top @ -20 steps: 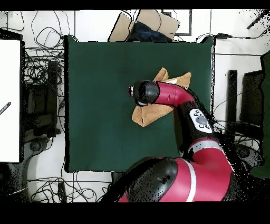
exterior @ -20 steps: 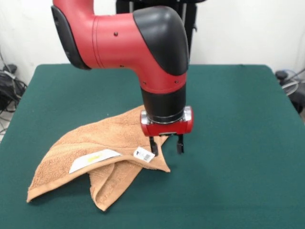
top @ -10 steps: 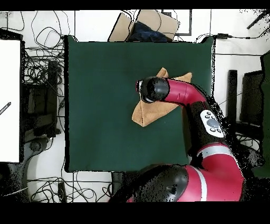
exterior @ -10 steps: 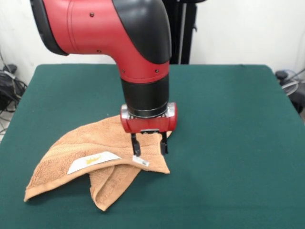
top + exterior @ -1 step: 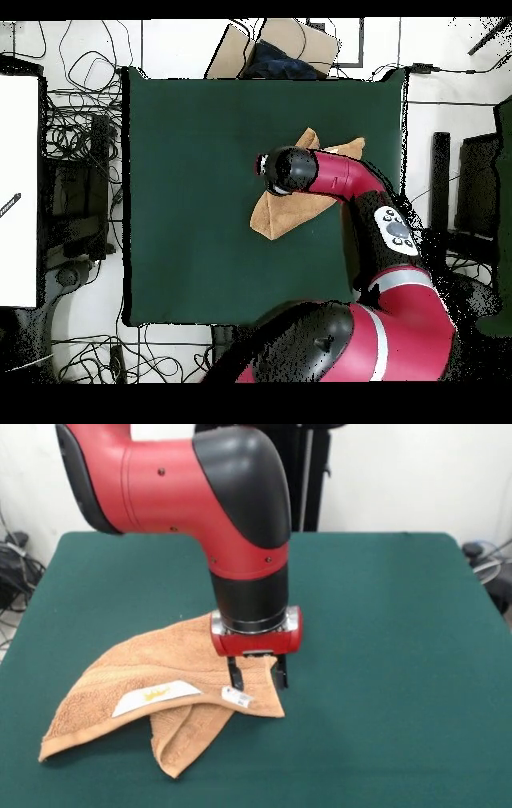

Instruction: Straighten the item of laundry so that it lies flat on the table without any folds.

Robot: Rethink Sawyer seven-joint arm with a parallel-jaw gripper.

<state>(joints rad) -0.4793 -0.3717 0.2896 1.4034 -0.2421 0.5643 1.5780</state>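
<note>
The item of laundry (image 5: pixel 136 684) is a peach-orange towel, rumpled and folded over itself on the front left part of the green table (image 5: pixel 384 664). A long white tag (image 5: pixel 156 696) and a small white tag (image 5: pixel 238 698) show on its folded edge. My gripper (image 5: pixel 258 680) is open and points straight down, its two fingertips low over the towel's right corner, just above the small tag. Nothing is held between them. In the overhead view the arm's wrist (image 5: pixel 288 170) covers the gripper, and the towel (image 5: pixel 280 215) shows beside and under it.
Past the table's edges (image 5: pixel 130 200) the overhead view shows tangled cables (image 5: pixel 80 140), a cardboard box (image 5: pixel 270 48) at the top and a white board (image 5: pixel 18 190) at the left. Green cloth lies bare right of the towel (image 5: pixel 400 728).
The gripper moved slightly sideways over the towel's right corner, at about the same height. It stayed open. The small tag shifted a little with the cloth.
</note>
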